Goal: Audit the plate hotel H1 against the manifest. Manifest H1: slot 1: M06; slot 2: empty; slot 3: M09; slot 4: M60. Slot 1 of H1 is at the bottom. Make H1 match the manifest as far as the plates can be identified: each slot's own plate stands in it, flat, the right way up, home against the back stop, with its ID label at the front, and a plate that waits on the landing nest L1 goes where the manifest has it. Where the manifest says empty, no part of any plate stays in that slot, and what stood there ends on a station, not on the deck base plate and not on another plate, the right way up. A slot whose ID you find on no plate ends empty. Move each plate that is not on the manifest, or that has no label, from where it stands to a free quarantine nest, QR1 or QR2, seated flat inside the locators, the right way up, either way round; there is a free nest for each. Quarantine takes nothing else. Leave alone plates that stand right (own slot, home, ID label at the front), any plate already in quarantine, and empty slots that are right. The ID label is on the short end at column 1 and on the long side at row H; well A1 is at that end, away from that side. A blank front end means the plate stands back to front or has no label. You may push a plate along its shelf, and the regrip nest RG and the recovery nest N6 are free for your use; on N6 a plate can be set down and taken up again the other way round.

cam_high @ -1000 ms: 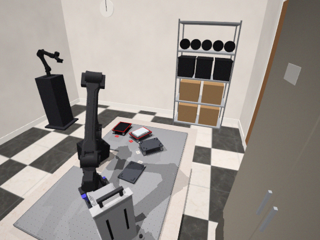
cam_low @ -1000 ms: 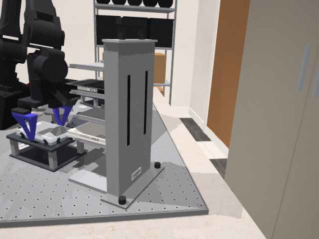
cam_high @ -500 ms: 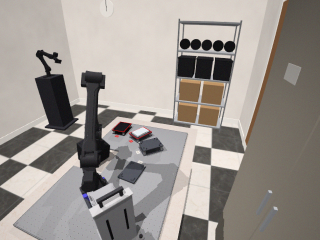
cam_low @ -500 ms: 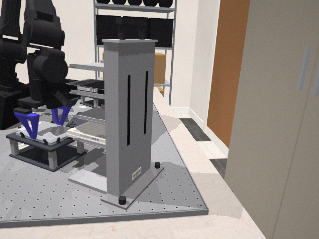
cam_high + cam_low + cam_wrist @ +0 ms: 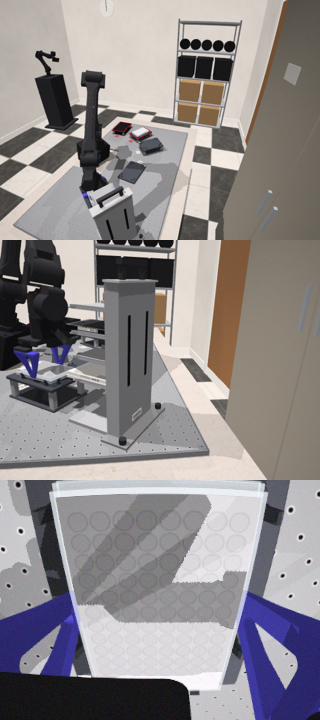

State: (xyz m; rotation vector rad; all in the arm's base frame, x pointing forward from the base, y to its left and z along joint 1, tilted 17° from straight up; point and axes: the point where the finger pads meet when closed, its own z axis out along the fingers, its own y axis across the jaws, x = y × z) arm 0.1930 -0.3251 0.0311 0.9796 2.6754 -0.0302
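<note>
The hotel H1 (image 5: 113, 219) (image 5: 134, 348) stands at the deck's front. A white plate (image 5: 89, 371) lies on its low shelf and a black plate (image 5: 90, 323) on a higher one; both show barcode labels. The shelf between them (image 5: 89, 353) and the top shelf (image 5: 86, 304) look bare. My gripper (image 5: 46, 370) (image 5: 158, 600) has its blue fingers against both long sides of a clear plate (image 5: 51, 368) (image 5: 160, 640), shut on it. The plate sits at a raised dark nest (image 5: 50, 386) beside the hotel; I cannot tell whether it is lifted. Its label is not readable.
A quarantine nest (image 5: 131, 133) holds a white plate (image 5: 140, 132); the other red-rimmed nest (image 5: 122, 127) holds a black one. A raised dark station (image 5: 151, 145) and a low dark station (image 5: 132, 171) stand between them and the hotel. The hotel's shelves reach close to my gripper.
</note>
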